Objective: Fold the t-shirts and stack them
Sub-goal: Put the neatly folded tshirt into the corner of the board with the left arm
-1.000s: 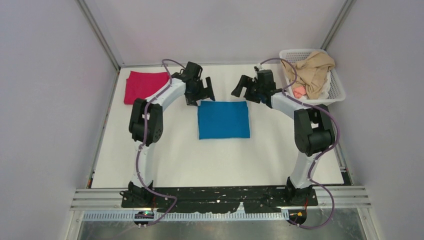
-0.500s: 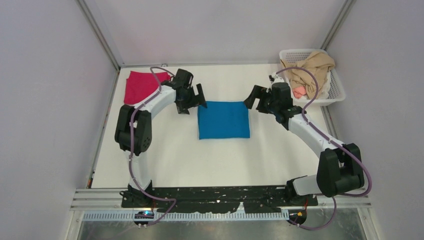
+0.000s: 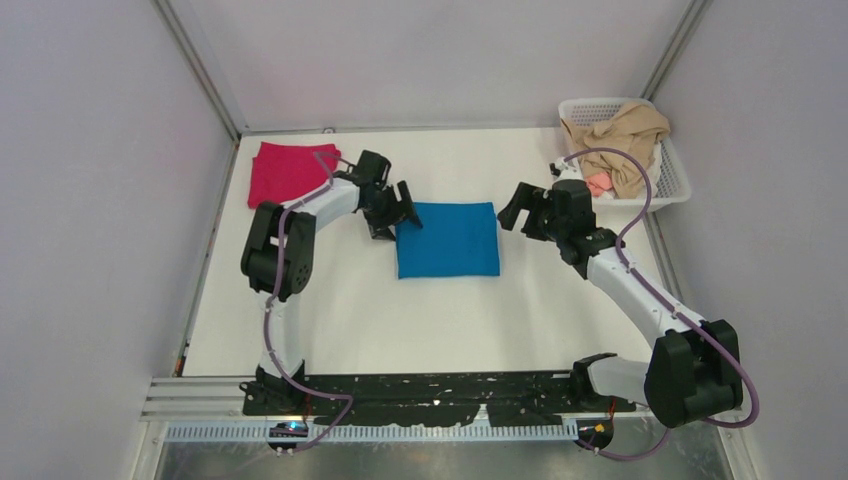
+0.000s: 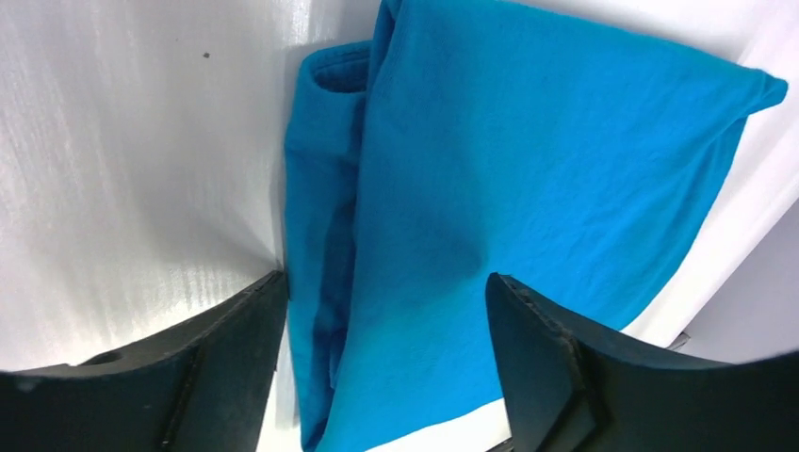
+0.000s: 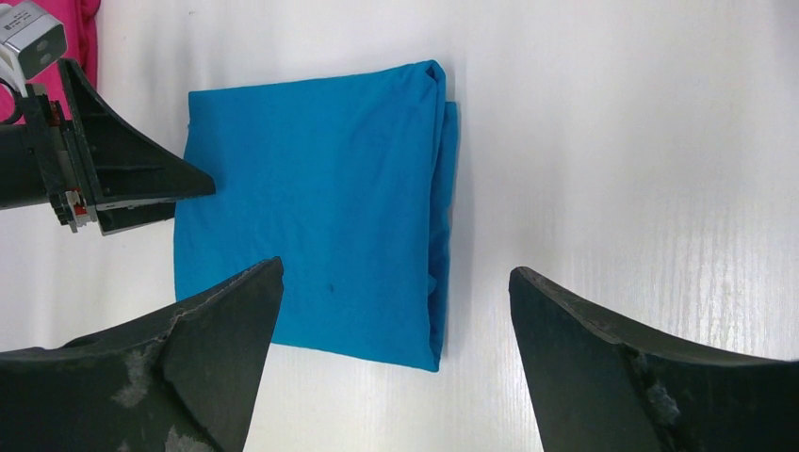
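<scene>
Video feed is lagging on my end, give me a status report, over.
Left gripper open, over left edge of blue t-shirt. Right gripper open, near its right edge. Blue folded flat; pink-red t-shirt folded, far left. Path clear.

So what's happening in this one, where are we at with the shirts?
A folded blue t-shirt lies in the middle of the table. The left end effector is low at its left edge, jaws open astride the folded layers, not gripping. The right end effector hangs open off its right side, holding nothing. A folded pink-red t-shirt lies apart at the far left corner, so nothing is stacked yet. A basket at the far right holds more cloth.
</scene>
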You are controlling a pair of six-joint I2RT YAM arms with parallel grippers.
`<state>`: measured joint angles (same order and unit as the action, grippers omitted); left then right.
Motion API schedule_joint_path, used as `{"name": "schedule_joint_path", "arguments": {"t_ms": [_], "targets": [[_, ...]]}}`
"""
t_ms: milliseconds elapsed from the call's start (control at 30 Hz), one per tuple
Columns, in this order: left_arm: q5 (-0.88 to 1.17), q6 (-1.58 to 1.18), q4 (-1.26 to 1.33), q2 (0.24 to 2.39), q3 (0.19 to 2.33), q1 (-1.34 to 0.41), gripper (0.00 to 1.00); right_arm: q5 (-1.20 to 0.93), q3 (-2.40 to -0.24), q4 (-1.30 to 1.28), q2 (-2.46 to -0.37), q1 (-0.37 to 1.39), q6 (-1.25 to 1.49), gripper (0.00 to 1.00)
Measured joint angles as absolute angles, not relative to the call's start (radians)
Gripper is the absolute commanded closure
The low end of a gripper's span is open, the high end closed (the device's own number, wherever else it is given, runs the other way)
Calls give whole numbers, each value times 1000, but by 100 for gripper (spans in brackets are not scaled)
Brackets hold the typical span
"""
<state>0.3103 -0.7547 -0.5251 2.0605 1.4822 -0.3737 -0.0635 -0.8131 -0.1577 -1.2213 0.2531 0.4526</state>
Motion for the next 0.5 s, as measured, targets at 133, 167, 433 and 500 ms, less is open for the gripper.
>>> {"name": "schedule_joint_path", "arguments": {"t_ms": [133, 167, 433, 500], "targets": [[328, -768, -508, 2067, 1475, -375, 42, -60, -809, -157, -1221, 253, 458, 5], [330, -775, -506, 2069, 1475, -376, 48, -60, -807, -158, -1222, 253, 458, 5], [346, -787, -488, 2098, 1469, -391, 100, -60, -785, -158, -1222, 253, 463, 5], [352, -780, -486, 2098, 1469, -391, 100, -60, -778, -158, -1221, 253, 462, 5]]}}
